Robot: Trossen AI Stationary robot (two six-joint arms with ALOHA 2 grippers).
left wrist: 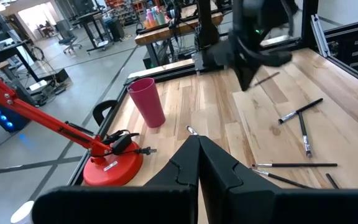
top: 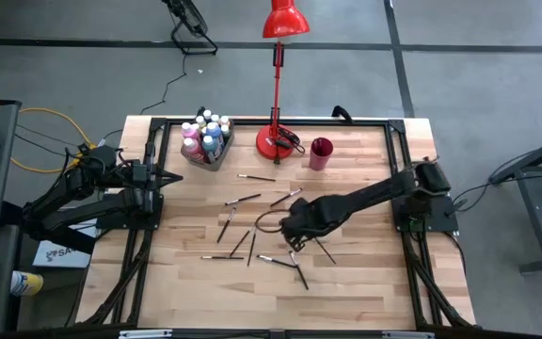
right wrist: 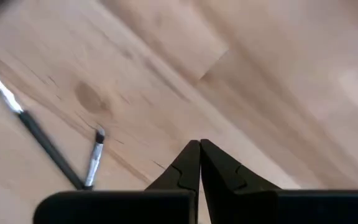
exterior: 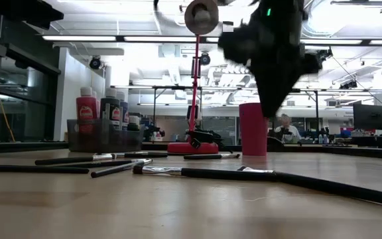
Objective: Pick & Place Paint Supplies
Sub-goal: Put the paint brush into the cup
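Several thin dark-handled paintbrushes (top: 252, 226) lie flat and scattered on the middle of the wooden table; they also show in the low view as paintbrushes (exterior: 277, 178). White-capped paint bottles (top: 205, 132) stand in the translucent grey bin (exterior: 105, 136) near the far left corner. My right gripper (top: 293, 235) hangs above the table among the brushes, pointing down, shut and holding nothing (right wrist: 199, 146). Two brushes (right wrist: 39, 137) lie beside it. My left gripper (top: 172, 177) waits at the table's left edge, shut (left wrist: 199, 140).
A red desk lamp stands on its round base (top: 276, 143) at the far middle, its cord beside it. A dark red cup (top: 321, 153) stands to the right of the lamp. Bare wood lies along the near edge and the right side (top: 374, 273).
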